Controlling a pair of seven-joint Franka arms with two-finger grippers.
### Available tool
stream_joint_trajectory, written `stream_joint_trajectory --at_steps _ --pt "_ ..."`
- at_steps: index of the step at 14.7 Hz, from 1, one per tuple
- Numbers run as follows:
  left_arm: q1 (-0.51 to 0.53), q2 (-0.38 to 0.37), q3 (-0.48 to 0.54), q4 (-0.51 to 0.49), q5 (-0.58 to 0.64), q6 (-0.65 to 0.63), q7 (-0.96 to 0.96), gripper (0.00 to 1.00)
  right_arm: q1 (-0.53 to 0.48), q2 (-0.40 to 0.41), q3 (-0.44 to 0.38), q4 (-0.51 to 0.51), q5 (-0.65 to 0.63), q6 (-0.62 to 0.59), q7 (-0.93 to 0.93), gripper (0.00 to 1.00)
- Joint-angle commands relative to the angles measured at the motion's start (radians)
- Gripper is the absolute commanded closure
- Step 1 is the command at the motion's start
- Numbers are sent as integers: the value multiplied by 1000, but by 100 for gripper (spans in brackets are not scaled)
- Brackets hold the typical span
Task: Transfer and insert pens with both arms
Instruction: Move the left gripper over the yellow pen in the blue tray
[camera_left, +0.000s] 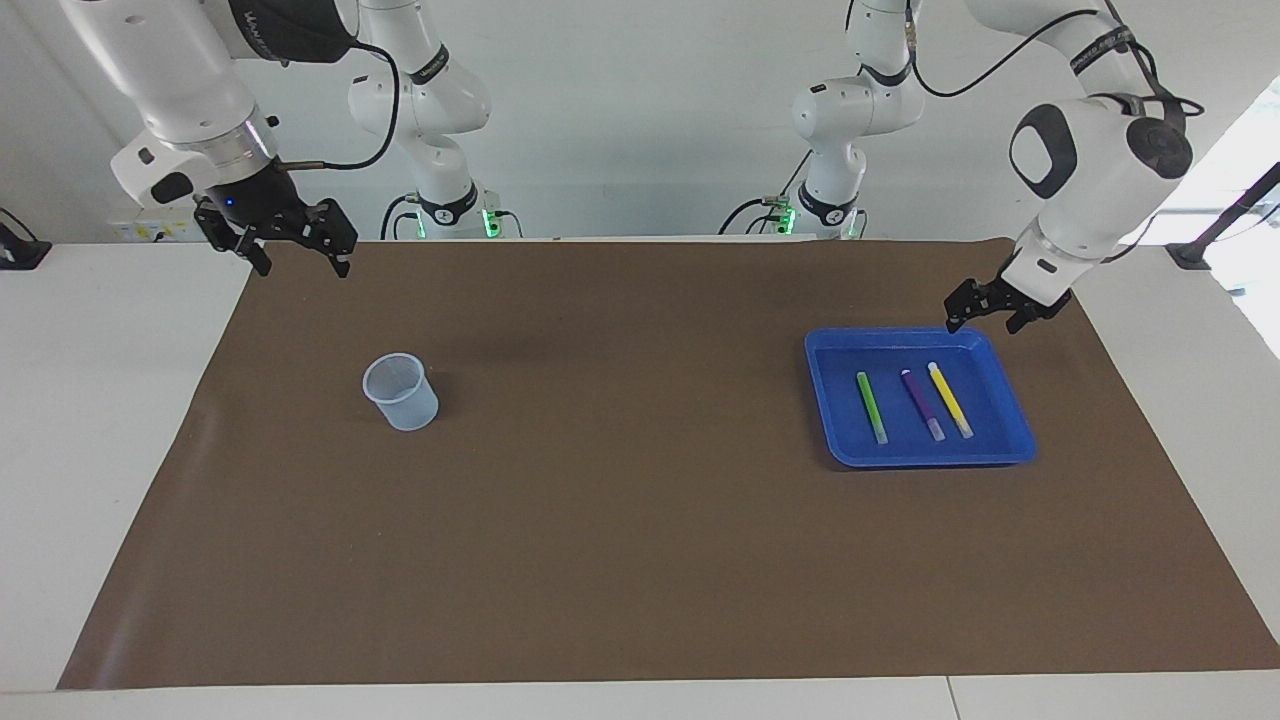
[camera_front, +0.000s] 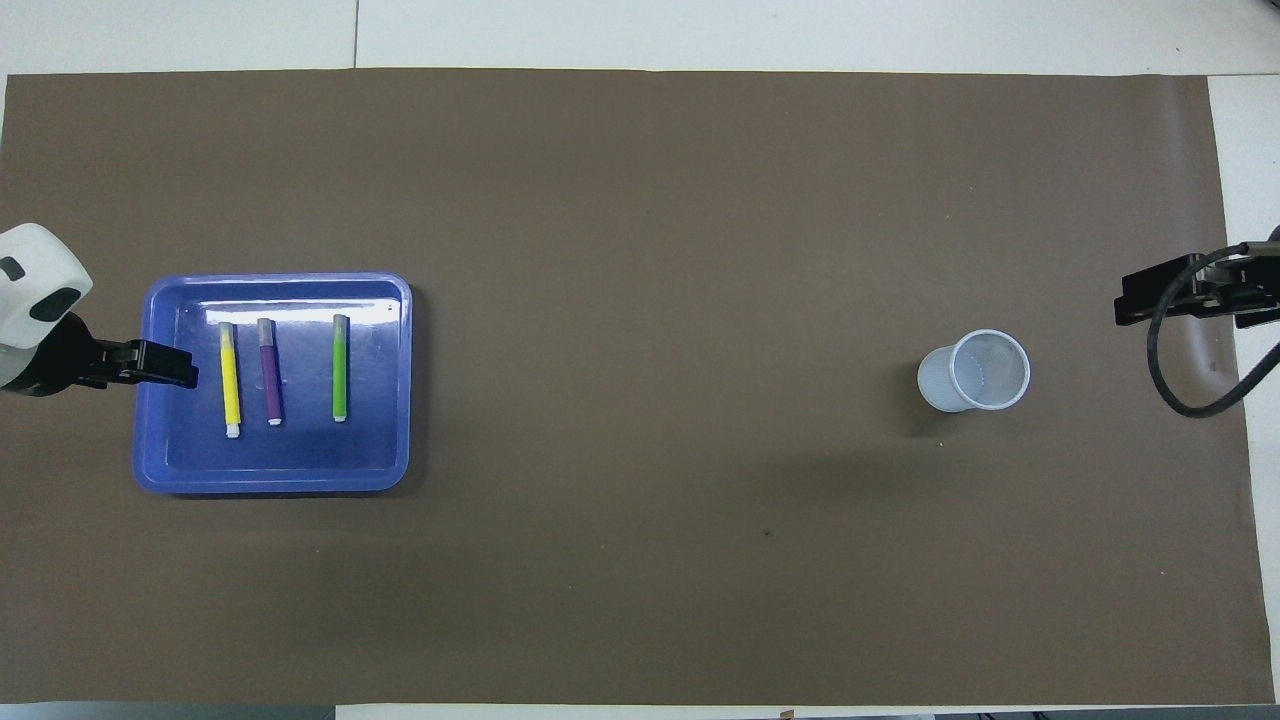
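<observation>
Left gripper (camera_left: 995, 312) hangs over the blue tray's (camera_left: 1010, 400) edge, fingers spread and holding nothing. Green pen (camera_left: 871, 406), purple pen (camera_left: 922, 404) and yellow pen (camera_left: 949, 399) lie side by side inside the tray. The right gripper (camera_left: 300, 255) is spread wide, waiting above the mat's (camera_left: 640, 560) corner, well apart from the clear cup (camera_left: 401, 391).

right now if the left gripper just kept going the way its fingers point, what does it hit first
Probably the blue tray. The left gripper hangs over the tray's left rim, fingers aimed down and inward. It would likely meet the rim or floor near the yellow pen; its height is hard to judge.
</observation>
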Motion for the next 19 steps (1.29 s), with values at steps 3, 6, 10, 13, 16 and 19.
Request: stream_joint_trajectory --at_steps 3,6,10,13,16,19 --pt "40 142 -3 -46 -9 199 56 1 -5 -15 2 -8 21 -15 -12 0" --pt "26 187 -3 -39 -9 226 48 9 -5 -15 2 -8 21 -15 -12 0" --pt "26 198 -3 -37 -9 243 47 24 -5 -15 1 -8 21 -15 -12 0" --pt "26 198 -3 -40 -9 248 44 32 -5 -15 2 -8 21 -15 -12 0" --pt "24 198 -3 -46 -9 257 19 33 -5 -15 2 -8 21 -15 -12 0" --pt "23 207 -3 -48 -9 259 10 35 -5 -15 2 -8 21 -15 -12 0"
